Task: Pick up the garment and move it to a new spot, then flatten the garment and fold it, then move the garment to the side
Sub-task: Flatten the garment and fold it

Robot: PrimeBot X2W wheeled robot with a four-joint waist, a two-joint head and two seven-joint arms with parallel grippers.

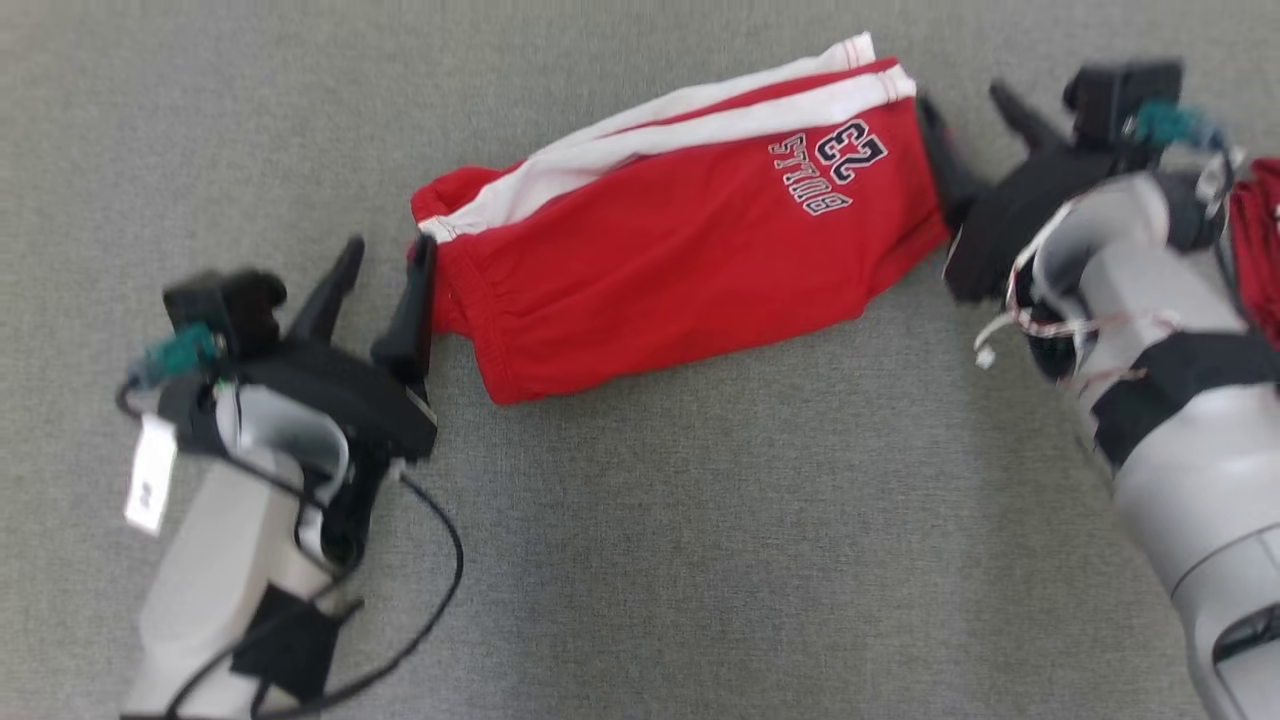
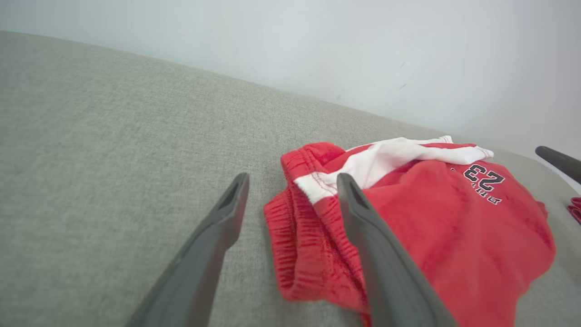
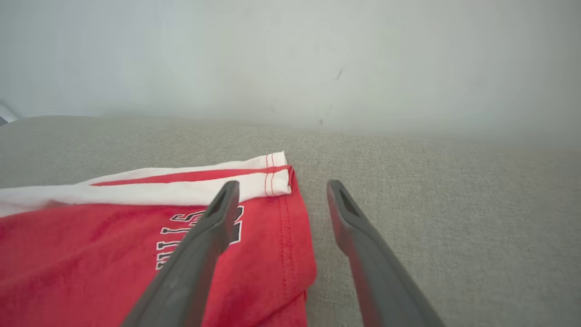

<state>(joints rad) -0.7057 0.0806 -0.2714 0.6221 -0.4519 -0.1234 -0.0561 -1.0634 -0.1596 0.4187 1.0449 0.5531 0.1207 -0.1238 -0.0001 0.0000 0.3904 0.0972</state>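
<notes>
The garment (image 1: 690, 230) is a pair of red shorts with white side stripes and a "23" print, lying folded on the grey cloth surface (image 1: 700, 560). My left gripper (image 1: 388, 255) stands open at the waistband end, one finger beside the fabric, nothing held. In the left wrist view the waistband (image 2: 295, 236) lies between and under my left gripper (image 2: 292, 181). My right gripper (image 1: 965, 105) is open at the hem end. In the right wrist view one of its fingers (image 3: 213, 227) is over the print, the other over bare cloth.
Another red cloth (image 1: 1262, 240) lies at the right edge behind my right arm. A pale wall (image 3: 290, 54) rises behind the far edge of the surface. Bare grey cloth stretches in front of the shorts.
</notes>
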